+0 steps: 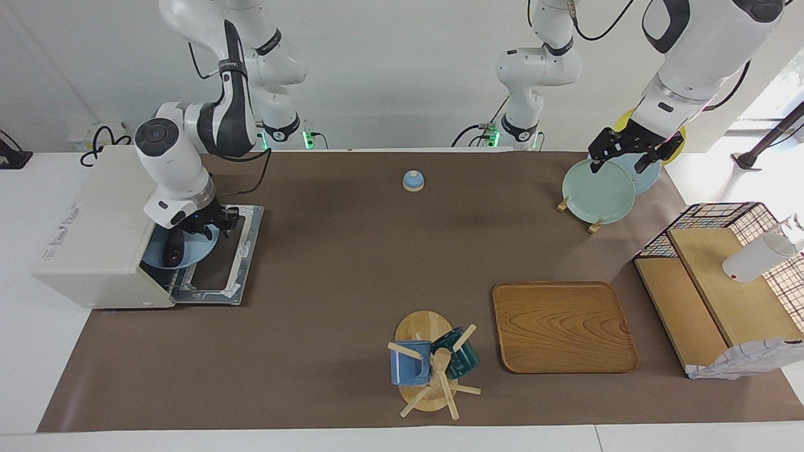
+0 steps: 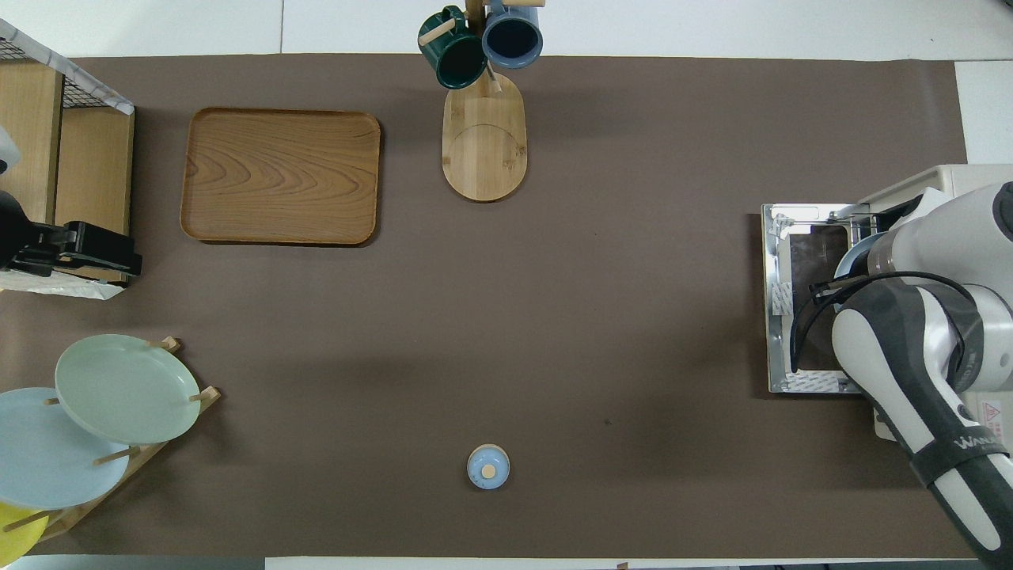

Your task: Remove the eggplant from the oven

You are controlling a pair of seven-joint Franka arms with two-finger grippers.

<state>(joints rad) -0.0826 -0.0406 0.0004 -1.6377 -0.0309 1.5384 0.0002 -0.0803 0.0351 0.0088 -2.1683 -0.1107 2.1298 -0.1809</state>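
Note:
The cream-white oven (image 1: 94,238) stands at the right arm's end of the table, its door (image 1: 242,251) folded down flat. A light blue plate (image 1: 154,257) sits in the oven's mouth, partly out over the door. The dark eggplant (image 1: 173,248) lies on the plate. My right gripper (image 1: 212,231) is at the plate's rim over the door and is still partly open. In the overhead view the right arm hides the eggplant; only the plate's rim (image 2: 848,255) and the door (image 2: 791,317) show. My left gripper (image 1: 623,162) waits open between the plate rack (image 1: 578,210) and the shelf.
A blue bell (image 1: 413,181) sits mid-table near the robots. A wooden tray (image 1: 562,326) and a mug tree (image 1: 433,364) with two mugs lie farther out. A wooden wire-sided shelf (image 1: 710,295) with a white bottle (image 1: 757,257) is at the left arm's end.

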